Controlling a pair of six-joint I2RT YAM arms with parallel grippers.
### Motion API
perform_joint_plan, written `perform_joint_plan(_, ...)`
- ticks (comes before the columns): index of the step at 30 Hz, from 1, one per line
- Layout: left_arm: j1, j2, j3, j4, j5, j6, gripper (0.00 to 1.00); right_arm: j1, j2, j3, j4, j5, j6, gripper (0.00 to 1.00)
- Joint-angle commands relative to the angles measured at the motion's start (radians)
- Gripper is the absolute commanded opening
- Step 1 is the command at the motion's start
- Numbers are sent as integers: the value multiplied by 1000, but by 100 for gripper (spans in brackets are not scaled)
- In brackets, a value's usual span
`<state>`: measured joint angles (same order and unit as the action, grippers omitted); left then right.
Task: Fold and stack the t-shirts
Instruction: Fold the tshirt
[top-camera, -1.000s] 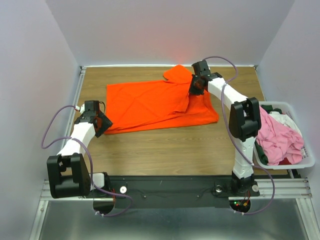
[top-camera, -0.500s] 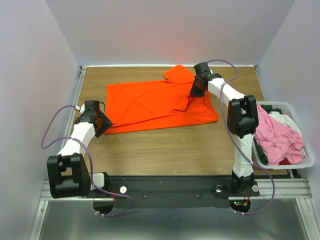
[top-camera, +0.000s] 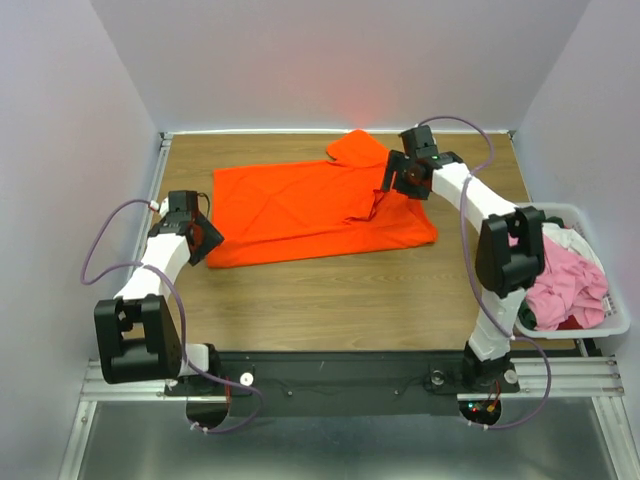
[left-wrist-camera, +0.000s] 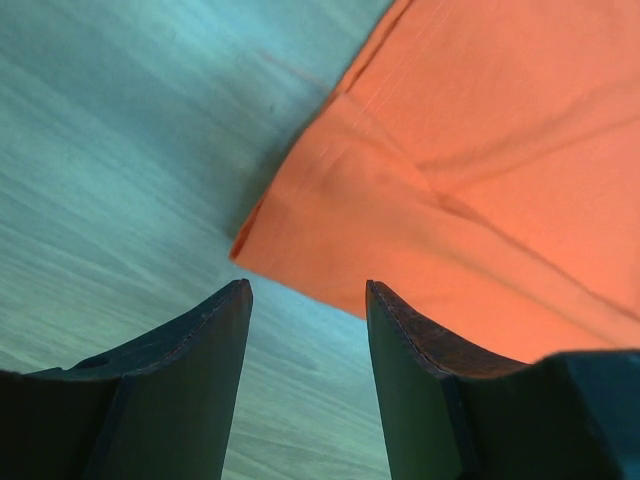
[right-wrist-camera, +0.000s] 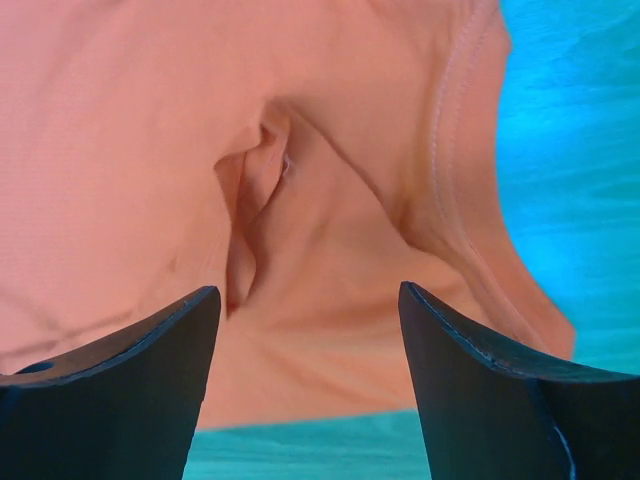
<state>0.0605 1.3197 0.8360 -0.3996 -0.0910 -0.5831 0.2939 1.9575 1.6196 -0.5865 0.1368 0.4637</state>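
Top external: orange t-shirt (top-camera: 310, 210) lies spread across the far half of the table (top-camera: 330, 290), cloth bunched at its far right. Right gripper (top-camera: 393, 186) sits over that bunched part, fingers wide apart, nothing pinched (right wrist view shows puckered cloth below the gap). Left gripper (top-camera: 208, 240) at the shirt's near-left corner, fingers parted, empty. Pink t-shirt (top-camera: 570, 285) heaped in white bin (top-camera: 600, 325), right side.
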Motion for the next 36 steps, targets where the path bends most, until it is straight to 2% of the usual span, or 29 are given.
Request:
perform_joint_plan(1,-5,27,92,2,13,-15,58,-6,-121,-92,40,-47,-71,78)
perform_joint_plan(5,-40,71,138,10,28,-26,50,-9,-187,-193,63,-94,-53,72)
perform_joint_plan(10,-57,154,140,33,36,-40,39,-58,-221,-294,68,-98,10,57)
perform_joint_plan(15,-57,210,92,79,27,-31,37,-148,-232,-406,114,-167,50,52)
perform_joint_plan(19,-56,266,68,106,16,-24,36,-234,-200,-470,172,-166,66,50)
perform_joint_plan(27,-34,259,45,97,2,-14,36,-277,-189,-503,174,-143,82,48)
perform_joint_plan(29,-34,242,45,97,14,-12,36,-276,-221,-512,177,-115,64,48)
perform_joint_plan(31,-36,228,49,96,25,-12,41,-276,-250,-512,177,-118,47,48)
perform_joint_plan(36,-37,116,77,74,46,-29,62,-277,-345,-515,172,-131,21,54)
